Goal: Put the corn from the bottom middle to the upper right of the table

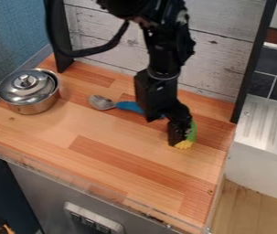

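Note:
The black gripper (177, 130) hangs down over the right part of the wooden table, coming from the top edge. Directly at its lower end is the corn (184, 145), whose yellow tip peeks out below and whose green husk runs up along the gripper's right side. The rest of the corn is hidden behind the gripper, and whether it is held or merely beside it cannot be made out.
A lidded metal pot (29, 91) stands at the left of the wooden table (103, 151). A spoon with a blue handle (129, 107) lies behind the gripper, partly covered by the arm. A whitish plank wall (217, 59) rises at the back, and a white sink unit (265, 123) adjoins on the right.

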